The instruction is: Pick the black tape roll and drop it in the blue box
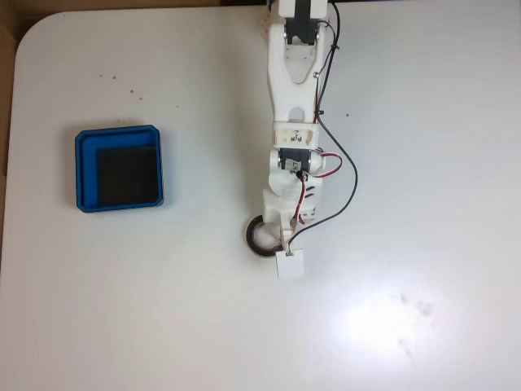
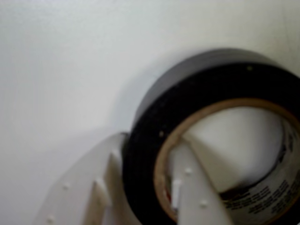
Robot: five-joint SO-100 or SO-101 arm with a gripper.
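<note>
Wrist view puts the claw [image 2: 140, 197] right at the tape [image 2: 150, 140]: one white finger [image 2: 89, 192] lies outside the black band at lower left, the other [image 2: 197, 192] sits inside the open centre against the tan inner rim, so the jaws straddle the ring's wall with only a narrow gap between them. Whether they are pressing on it I cannot tell. The roll lies flat on the white counter [image 2: 56, 70]. Fixed view from above shows the arm [image 1: 295, 122] reaching from the far edge toward the middle of the counter [image 1: 423, 163], its claw [image 1: 275, 235] over the right side of the tape [image 1: 254, 236]. The box [image 1: 80, 167] sits well apart to the left, its black bottom bare.
</note>
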